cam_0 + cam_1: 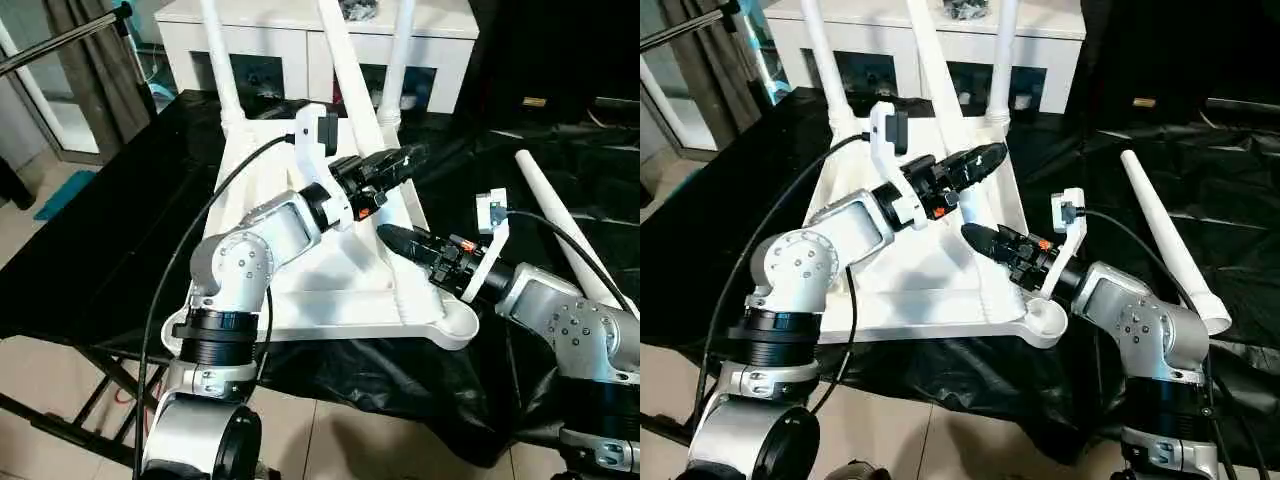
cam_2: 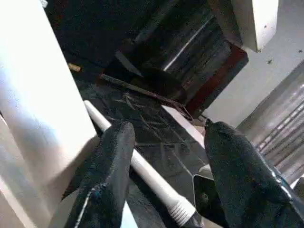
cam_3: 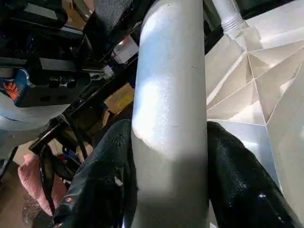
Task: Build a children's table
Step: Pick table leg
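Together, w/ both arms reaching in, we work over the upside-down white tabletop (image 1: 330, 285), which lies ribbed side up on black sheeting (image 1: 90, 230) in front of a white cabinet (image 1: 300, 40).

Head cams show 3 legs standing on the tabletop: one at the far left socket (image 1: 222, 62), one at the far right socket (image 1: 397, 62), and a leaning leg (image 1: 352, 75) running from close to the tabletop's near right corner up toward the cabinet. A 4th leg, the loose leg (image 1: 1165, 235), lies on the sheeting to the right of the tabletop, apart from it.

Right wrist cam adds what head cams can't: the right gripper (image 3: 168, 175) has its two black fingers (image 3: 102, 175) pressed on either side of the leaning leg, near the tabletop ribs. Left wrist cam shows the left gripper (image 2: 164, 175) w/ fingers spread; the leaning leg sits just beside one finger, outside the gap, and the loose leg is seen beyond.

Left forearm (image 1: 260, 240) angles across the tabletop, gripper pointing right at the leaning leg. Right forearm (image 1: 1130, 315) comes from the tabletop's near right corner, pointing left.
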### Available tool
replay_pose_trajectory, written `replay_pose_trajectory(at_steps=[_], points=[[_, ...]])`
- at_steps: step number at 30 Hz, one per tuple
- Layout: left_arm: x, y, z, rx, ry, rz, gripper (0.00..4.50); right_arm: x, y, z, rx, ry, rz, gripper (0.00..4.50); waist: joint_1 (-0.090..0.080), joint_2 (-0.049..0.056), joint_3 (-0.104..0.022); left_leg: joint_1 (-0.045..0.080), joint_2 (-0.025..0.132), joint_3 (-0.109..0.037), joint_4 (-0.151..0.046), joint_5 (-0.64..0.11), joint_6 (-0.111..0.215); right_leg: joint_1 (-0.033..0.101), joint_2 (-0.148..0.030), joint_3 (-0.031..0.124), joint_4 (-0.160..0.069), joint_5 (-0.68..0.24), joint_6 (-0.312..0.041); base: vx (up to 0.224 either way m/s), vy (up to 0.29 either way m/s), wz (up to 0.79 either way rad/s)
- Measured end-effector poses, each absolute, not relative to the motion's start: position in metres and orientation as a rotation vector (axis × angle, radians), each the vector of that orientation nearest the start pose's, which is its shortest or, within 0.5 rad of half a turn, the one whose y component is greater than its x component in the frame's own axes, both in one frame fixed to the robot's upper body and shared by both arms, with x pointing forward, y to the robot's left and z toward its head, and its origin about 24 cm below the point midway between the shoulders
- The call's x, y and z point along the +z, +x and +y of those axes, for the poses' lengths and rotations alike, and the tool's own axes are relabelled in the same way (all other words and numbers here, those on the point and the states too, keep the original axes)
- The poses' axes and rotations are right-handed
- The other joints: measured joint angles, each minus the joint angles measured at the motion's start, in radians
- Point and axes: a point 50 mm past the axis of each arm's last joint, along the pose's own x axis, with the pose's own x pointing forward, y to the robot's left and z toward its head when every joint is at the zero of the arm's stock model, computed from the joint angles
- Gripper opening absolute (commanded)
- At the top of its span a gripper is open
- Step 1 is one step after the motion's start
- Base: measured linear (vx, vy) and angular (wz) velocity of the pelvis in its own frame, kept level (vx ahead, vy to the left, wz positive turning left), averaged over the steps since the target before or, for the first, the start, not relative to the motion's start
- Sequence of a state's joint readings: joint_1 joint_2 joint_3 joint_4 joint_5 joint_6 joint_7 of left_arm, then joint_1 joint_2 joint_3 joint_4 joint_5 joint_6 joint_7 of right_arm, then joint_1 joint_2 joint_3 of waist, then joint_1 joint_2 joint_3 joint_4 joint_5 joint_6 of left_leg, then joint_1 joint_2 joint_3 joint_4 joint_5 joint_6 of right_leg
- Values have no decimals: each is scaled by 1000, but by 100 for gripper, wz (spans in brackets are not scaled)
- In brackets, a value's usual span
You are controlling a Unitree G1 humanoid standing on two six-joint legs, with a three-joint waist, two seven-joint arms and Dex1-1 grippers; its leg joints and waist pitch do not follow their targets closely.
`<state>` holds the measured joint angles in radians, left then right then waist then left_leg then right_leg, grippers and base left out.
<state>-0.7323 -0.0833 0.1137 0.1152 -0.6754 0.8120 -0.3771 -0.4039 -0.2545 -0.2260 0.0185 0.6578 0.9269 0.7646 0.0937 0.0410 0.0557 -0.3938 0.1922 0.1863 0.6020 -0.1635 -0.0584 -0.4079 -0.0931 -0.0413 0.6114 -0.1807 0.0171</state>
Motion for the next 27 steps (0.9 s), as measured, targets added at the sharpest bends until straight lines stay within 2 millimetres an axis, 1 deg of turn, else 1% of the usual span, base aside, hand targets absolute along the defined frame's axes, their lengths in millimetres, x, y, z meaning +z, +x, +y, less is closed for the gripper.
replay_pose_trajectory(at_steps=[1, 2, 4, 7, 9, 11, 12, 13, 15, 16, 18, 20, 22, 27], points=[[181, 328, 41, -952, -629, 141, 308, 110, 294, -156, 920, 577, 291, 184, -2, 1, 0, 0, 0, 0, 0, 0, 0, 0, 0, 0, 0, 0, 0, 0, 0, 0], [183, 328, 46, -952, -636, 135, 326, 111, 294, -155, 924, 580, 287, 184, -3, 2, 0, 0, 0, 0, 0, 0, 0, 0, 0, 0, 0, 0, 0, 0, 0, 0], [186, 328, 55, -946, -650, 121, 333, 114, 294, -155, 922, 577, 278, 184, -3, 3, -1, 0, 0, -1, 0, 0, 0, 0, 0, 0, 0, 0, 0, 0, 0, 0], [186, 329, 70, -911, -660, 106, 367, 119, 297, -157, 899, 565, 254, 184, -3, 3, -1, 0, 0, -1, 0, 0, 0, 0, 0, 0, 0, 0, 0, 0, 0, 0], [175, 334, 85, -821, -676, 139, 379, 130, 299, -162, 895, 570, 176, 184, -4, 4, -1, 0, 0, 0, 0, 0, 0, 0, 0, 0, 0, 0, 0, 0, 0, 0], [165, 335, 93, -770, -691, 171, 388, 139, 298, -164, 905, 562, 127, 184, -3, 4, -1, 0, 0, -1, 0, 0, 0, 0, 0, 0, 0, 0, 0, 0, 0, 0], [161, 336, 94, -759, -693, 187, 412, 142, 297, -163, 914, 559, 114, 184, -1, 4, -1, 0, 0, -1, 0, 0, 0, 0, 0, -1, -1, 0, 0, 0, 0, 0], [160, 336, 92, -760, -697, 191, 419, 143, 297, -162, 922, 556, 111, 184, 1, 4, -1, -1, 0, -2, 0, 0, 0, 0, 0, -1, -1, 0, 0, 0, 0, 0], [161, 336, 85, -776, -710, 196, 427, 144, 296, -158, 946, 558, 112, 184, 6, 4, -1, -1, -1, -2, 0, 0, 0, 0, 0, -1, -1, 0, 0, 0, 0, 0], [161, 336, 79, -787, -717, 205, 439, 144, 295, -156, 958, 559, 116, 184, 7, 4, -1, -1, -1, -1, 0, 0, 0, 0, 0, 0, -1, 0, 0, 0, 0, 0], [158, 336, 72, -791, -740, 222, 439, 142, 294, -154, 969, 553, 130, 184, 8, 3, -1, -1, 0, -2, 0, 0, 0, 0, 0, -1, -1, 0, 0, 0, 0, 0], [157, 337, 71, -793, -754, 230, 450, 141, 294, -154, 967, 547, 135, 184, 8, 3, -1, -1, 0, -2, 0, 0, 0, 0, 0, -1, -1, 0, 0, 0, 0, 0], [158, 337, 68, -798, -800, 228, 450, 141, 294, -153, 966, 541, 122, 184, 7, 3, -1, -1, 0, -2, 0, 0, 0, 0, 0, -1, -1, 0, 0, 0, 0, 0], [172, 339, 70, -827, -902, 169, 450, 141, 296, -152, 948, 556, 116, 184, 7, 3, -1, -1, 0, -2, 0, 0, 0, 0, 0, -1, -1, 0, 0, 0, 0, 0]])
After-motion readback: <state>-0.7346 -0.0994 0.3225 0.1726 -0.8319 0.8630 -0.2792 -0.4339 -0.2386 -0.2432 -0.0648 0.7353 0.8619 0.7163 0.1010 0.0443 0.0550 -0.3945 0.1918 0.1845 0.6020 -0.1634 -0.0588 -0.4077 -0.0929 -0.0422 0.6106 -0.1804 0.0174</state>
